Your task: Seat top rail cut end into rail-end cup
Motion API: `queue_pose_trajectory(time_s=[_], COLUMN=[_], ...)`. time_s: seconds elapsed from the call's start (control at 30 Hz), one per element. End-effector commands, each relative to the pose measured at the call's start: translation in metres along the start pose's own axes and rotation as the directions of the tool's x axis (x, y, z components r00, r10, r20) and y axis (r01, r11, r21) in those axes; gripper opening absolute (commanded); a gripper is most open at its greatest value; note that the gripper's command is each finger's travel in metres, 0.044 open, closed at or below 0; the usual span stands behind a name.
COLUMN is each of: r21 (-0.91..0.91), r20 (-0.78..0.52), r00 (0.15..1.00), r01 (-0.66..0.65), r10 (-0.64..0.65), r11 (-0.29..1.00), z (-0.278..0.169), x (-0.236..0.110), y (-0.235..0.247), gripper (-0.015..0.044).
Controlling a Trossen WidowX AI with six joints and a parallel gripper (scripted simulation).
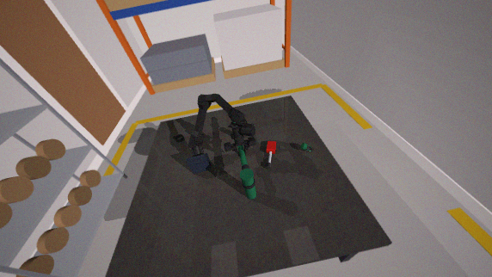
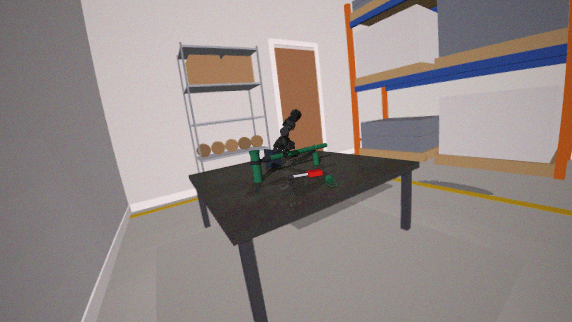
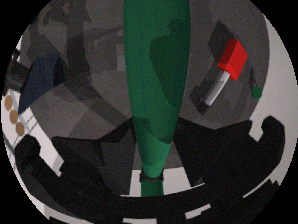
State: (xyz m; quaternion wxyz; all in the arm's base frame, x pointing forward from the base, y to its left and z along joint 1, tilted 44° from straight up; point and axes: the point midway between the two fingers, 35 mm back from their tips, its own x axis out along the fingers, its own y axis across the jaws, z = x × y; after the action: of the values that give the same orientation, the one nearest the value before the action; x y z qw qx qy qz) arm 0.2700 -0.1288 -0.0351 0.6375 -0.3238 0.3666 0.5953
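Gripper: the gripper (image 1: 237, 145) is clamped on the rail (image 3: 154, 76), fingers partly closed around it with the green bar filling the gap; the wrist view shows this best, dark jaws low in frame either side of the bar
Rail: runs level above the table (image 2: 300, 210) in the exterior view, from the small post (image 2: 316, 158) toward the big post (image 2: 256, 166); the top view foreshortens it into a short green stub beside the big post
Big post: stands upright near the table's middle; a dark band (image 2: 255, 162) sits on its upper part, seen in the exterior and wrist views; whether the rail's cut end is inside the cup I cannot tell from any view
Driver: a red-handled tool (image 1: 270, 150) lies flat, just to the far side of the rail from the arm's base; the wrist view catches it too, right of the rail
Green piece: a small part (image 1: 305, 146) lies beyond the driver, well apart from the big post
Blue block: a dark blue block (image 1: 197, 163) sits near the big post, on the arm's base side; the exterior view partly hides it
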Motion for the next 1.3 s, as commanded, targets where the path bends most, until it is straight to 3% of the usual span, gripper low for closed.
queue_pose_trajectory(time_s=[0.0, 0.77, 1.1, 1.27], r21=[0.0, 0.003, 0.003, 0.003], r20=[-0.019, 0.002, 0.002, 0.002], r00=[1.0, 1.0, 1.0, 1.0], r01=[-0.004, -0.007, -0.007, -0.007], r10=[0.004, 0.007, 0.007, 0.007], r11=[1.0, 1.0, 1.0, 1.0], z=[-0.009, -0.011, -0.011, -0.001], x=[0.0, 0.005, 0.004, -0.012], y=[0.005, 0.004, 0.004, 0.003], gripper=[0.0, 0.0, 0.0263, 0.0394])
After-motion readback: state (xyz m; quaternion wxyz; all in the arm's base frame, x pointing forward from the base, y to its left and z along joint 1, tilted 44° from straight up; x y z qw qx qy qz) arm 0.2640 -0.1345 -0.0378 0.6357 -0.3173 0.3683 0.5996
